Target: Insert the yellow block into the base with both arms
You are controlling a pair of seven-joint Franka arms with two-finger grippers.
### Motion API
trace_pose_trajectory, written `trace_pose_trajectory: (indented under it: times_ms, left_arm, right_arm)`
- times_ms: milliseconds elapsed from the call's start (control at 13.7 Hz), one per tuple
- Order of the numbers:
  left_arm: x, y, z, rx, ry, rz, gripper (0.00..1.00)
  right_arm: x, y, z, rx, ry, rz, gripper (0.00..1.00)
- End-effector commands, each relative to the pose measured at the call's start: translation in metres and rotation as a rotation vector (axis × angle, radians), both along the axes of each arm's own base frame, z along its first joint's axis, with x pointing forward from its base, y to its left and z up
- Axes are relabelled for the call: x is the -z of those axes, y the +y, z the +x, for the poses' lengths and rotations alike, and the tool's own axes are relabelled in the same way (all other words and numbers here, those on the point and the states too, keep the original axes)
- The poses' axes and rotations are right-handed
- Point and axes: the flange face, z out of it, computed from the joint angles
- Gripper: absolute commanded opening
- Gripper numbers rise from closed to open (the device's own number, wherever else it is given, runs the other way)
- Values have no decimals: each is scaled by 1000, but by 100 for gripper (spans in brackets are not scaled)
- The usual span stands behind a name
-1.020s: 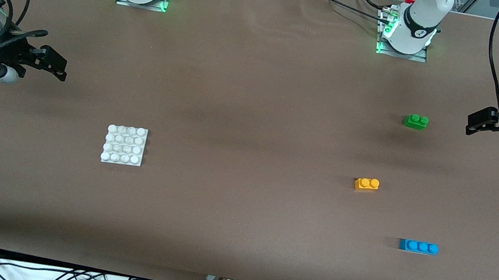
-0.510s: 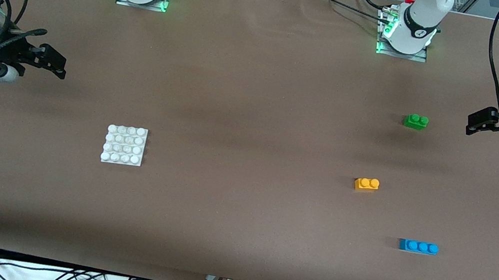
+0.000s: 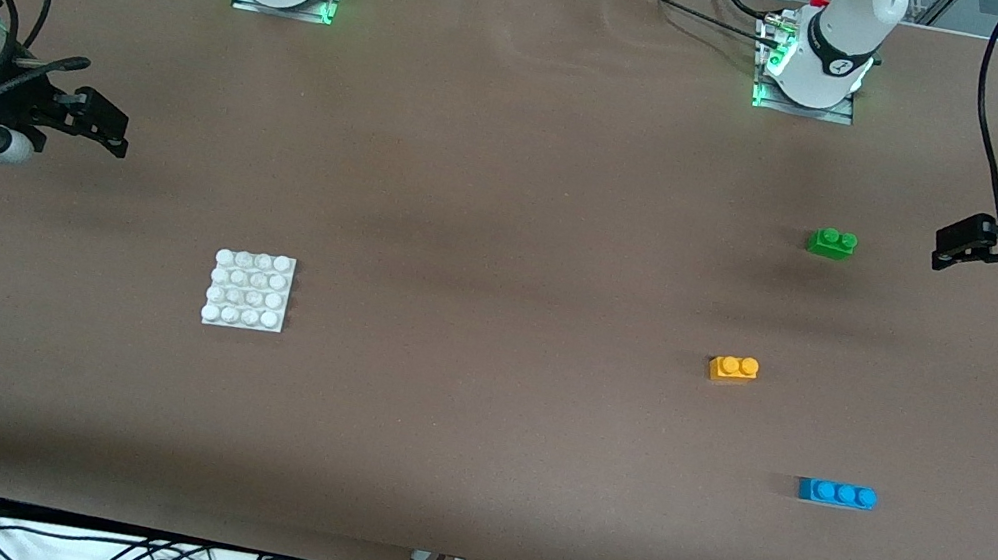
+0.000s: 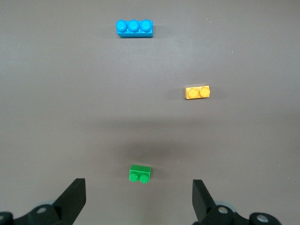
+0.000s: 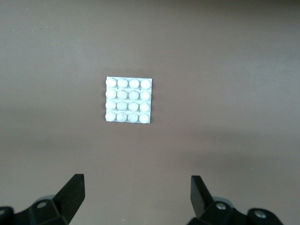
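Right gripper (image 3: 113, 132) hangs in the air over bare tabletop at the right arm's end of the table. Fingers spread wide in the right wrist view, nothing between them.

White base (image 3: 249, 291) lies flat on the brown table (image 3: 504, 250), studs up, nearer the front camera than the right gripper and well apart from it. All sixteen studs bare. It sits square in the right wrist view (image 5: 128, 100), framed between the open fingers but well off from them.

Yellow block (image 3: 734, 368) sits alone on the table toward the left arm's end, studs up, well apart from the base. Green brick (image 3: 832, 242) lies farther from the front camera than the yellow block; blue three-stud brick (image 3: 836, 493) lies nearer. None of the three touch.

Left gripper (image 3: 944, 253) hangs over the table at the left arm's end, beside the green brick but apart from it. Fingers wide, empty.

Judgement: task at its very start, nothing grasped, approach not yet made. Next move calls for the left gripper to travel over the yellow block, passing by the green brick, align its fingers across the block's narrow sides and descend. The right gripper is placed to go down and steady the base.
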Motion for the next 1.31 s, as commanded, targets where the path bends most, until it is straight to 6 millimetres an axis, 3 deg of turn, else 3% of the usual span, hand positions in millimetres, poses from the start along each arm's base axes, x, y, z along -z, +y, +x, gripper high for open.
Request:
trace_pose_trajectory:
  times_ms: [0, 1238]
  left_arm:
    - [-7, -1, 4, 2, 1, -12, 100]
    - [-7, -1, 3, 2, 3, -12, 100]
  right_arm:
    - [-5, -5, -1, -14, 1, -23, 100]
    - [5, -5, 3, -14, 8, -24, 100]
